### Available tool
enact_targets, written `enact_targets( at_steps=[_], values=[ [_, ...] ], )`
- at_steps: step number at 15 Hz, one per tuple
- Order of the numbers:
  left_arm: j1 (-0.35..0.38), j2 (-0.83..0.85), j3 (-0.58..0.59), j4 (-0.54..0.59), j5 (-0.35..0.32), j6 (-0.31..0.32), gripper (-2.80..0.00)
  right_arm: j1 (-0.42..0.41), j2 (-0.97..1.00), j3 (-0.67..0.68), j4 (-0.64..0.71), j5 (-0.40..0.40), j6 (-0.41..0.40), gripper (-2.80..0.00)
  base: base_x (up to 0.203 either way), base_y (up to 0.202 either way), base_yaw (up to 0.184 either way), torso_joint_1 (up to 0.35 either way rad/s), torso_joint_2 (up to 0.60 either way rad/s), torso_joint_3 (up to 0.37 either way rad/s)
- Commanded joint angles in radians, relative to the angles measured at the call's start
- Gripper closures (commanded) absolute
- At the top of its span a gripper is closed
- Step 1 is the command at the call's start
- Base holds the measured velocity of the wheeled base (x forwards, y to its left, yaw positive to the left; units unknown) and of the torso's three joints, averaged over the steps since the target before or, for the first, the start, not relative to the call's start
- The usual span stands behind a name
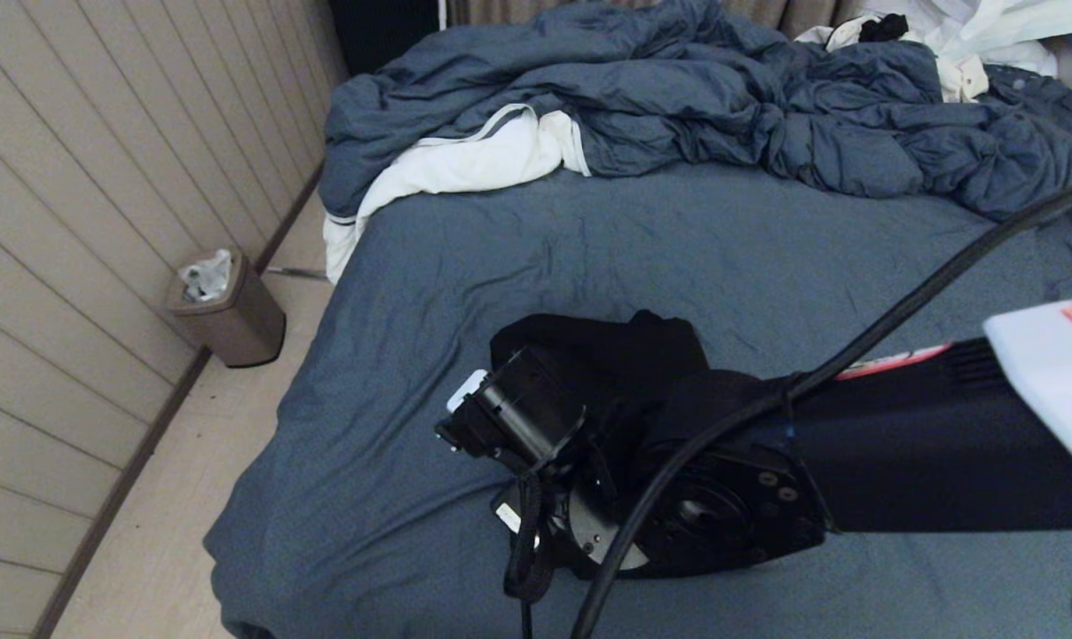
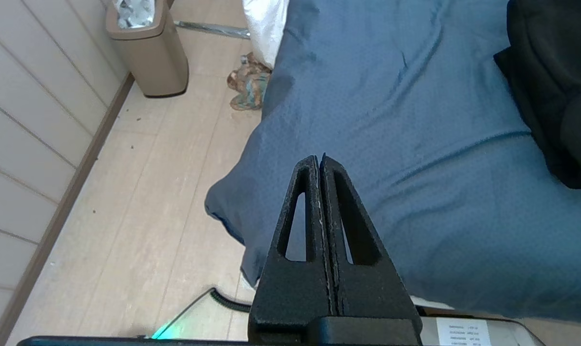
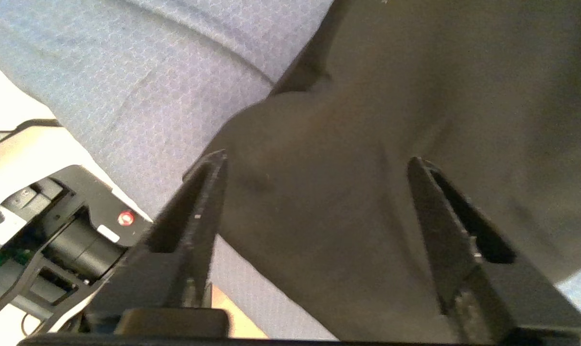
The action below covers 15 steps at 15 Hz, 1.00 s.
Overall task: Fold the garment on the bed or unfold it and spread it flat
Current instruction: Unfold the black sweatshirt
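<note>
Black garment (image 1: pixel 603 351) bunched up on the bed (image 1: pixel 642 248), with the right arm over it.

The garment lies at about 6 o'clock on the bed, near the front edge. The right gripper (image 3: pixel 314 166) hangs just above the dark cloth with its fingers (image 3: pixel 201 202) wide apart. The left gripper (image 2: pixel 319 161) waits at about 8 o'clock by the bed corner, fingers pressed together on nothing. A duvet (image 1: pixel 678 98) is piled at 12 o'clock.

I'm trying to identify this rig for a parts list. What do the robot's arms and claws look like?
The right arm is black with a white panel bearing a red-edged label, and a thick black cable arcs over it. The left claw and right claw have matte black, textured, tapering fingers with long slots. A red dot and green light show on nearby housing.
</note>
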Motion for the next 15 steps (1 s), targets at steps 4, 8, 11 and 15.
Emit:
enact_targets(
  at_steps=[4,8,11,15],
  values=[
    [0.000,0.002,0.000,0.000,0.000,0.001,0.00,0.000,0.119,-0.016,-0.087,-0.098,-0.001,-2.80,0.000,0.000,0.000,0.000,0.00,0.000],
    [0.000,0.002,0.000,0.000,0.000,-0.001,0.00,0.000,0.208,-0.038,-0.199,-0.186,0.000,-2.80,0.000,0.000,0.000,0.000,0.00,0.000],
    [0.000,0.002,0.000,0.000,0.000,-0.001,0.00,-0.007,0.231,-0.043,-0.207,-0.222,0.001,-2.80,0.000,0.000,0.000,0.000,0.00,0.000],
    [0.000,0.002,0.000,0.000,0.000,-0.001,0.00,-0.027,0.262,-0.056,-0.223,-0.248,0.004,-2.80,0.000,0.000,0.000,0.000,0.00,0.000]
  ],
)
